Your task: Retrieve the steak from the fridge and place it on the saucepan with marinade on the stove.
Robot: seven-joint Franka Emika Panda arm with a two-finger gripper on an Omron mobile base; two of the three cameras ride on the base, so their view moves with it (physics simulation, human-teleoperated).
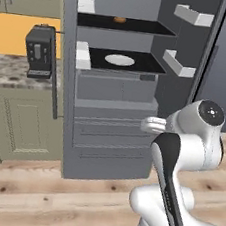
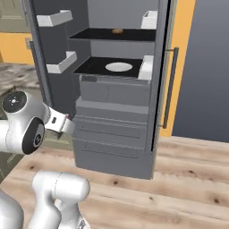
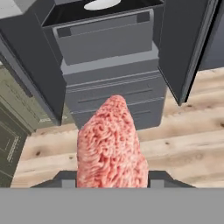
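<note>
The steak (image 3: 111, 146), a pinkish-red textured piece of meat, stands between my two dark fingertips (image 3: 65, 177) in the hand view, with my gripper (image 3: 113, 177) shut on it. It is held out in front of the fridge (image 1: 108, 129), low, at about the height of the drawers (image 3: 113, 94). The hand (image 1: 153, 124) points toward the fridge front. Both fridge doors stand open. A white plate (image 1: 119, 60) lies bare on the lower dark shelf. The saucepan, the marinade and the stove are out of view.
A brown lump (image 1: 118, 19) sits on the upper shelf. White door bins (image 1: 179, 63) hang on the open doors. A black coffee machine (image 1: 39, 51) stands on the stone counter (image 1: 7, 71) at left. Wooden floor (image 2: 179, 179) lies below.
</note>
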